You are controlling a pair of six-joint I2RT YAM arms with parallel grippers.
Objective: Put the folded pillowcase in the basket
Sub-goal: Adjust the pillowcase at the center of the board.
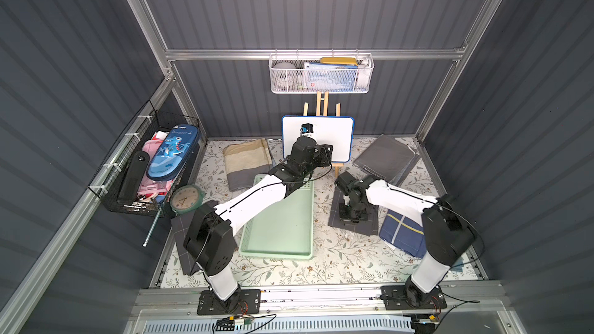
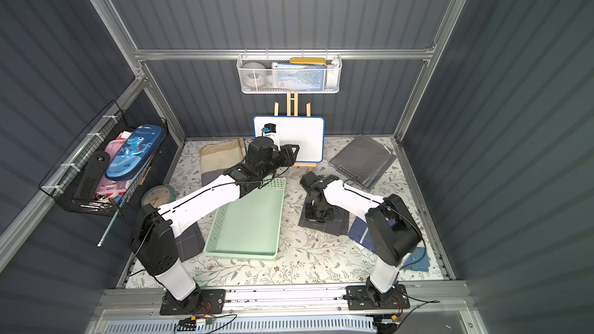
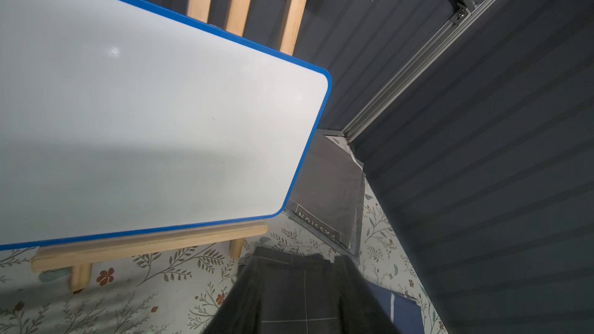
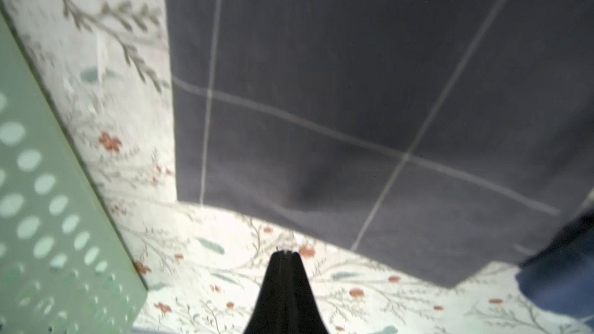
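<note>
The folded pillowcase (image 1: 369, 224) (image 2: 339, 227) is dark grey with thin white grid lines and lies flat on the floral cloth, right of the basket. The basket (image 1: 276, 254) (image 2: 241, 254), mint green with nothing in it, sits mid-table. My right gripper (image 1: 348, 220) (image 2: 316, 218) points down over the pillowcase. In the right wrist view it is shut (image 4: 284, 253), holding nothing, its tip just off the pillowcase (image 4: 353, 91) edge, with the basket wall (image 4: 48, 204) beside it. My left gripper (image 1: 326, 152) (image 3: 300, 253) is raised before the whiteboard, open with nothing between its fingers.
A whiteboard on a wooden easel (image 1: 334, 136) stands at the back. Other folded cloths lie around: beige-striped (image 1: 247, 162), packaged grey (image 1: 385, 159), navy (image 1: 401, 232), and dark checked (image 1: 181, 239) under the left arm. A clock (image 1: 186, 199) and a black wire basket (image 1: 144, 171) are at the left. A white mesh basket (image 1: 321, 75) hangs on the back wall.
</note>
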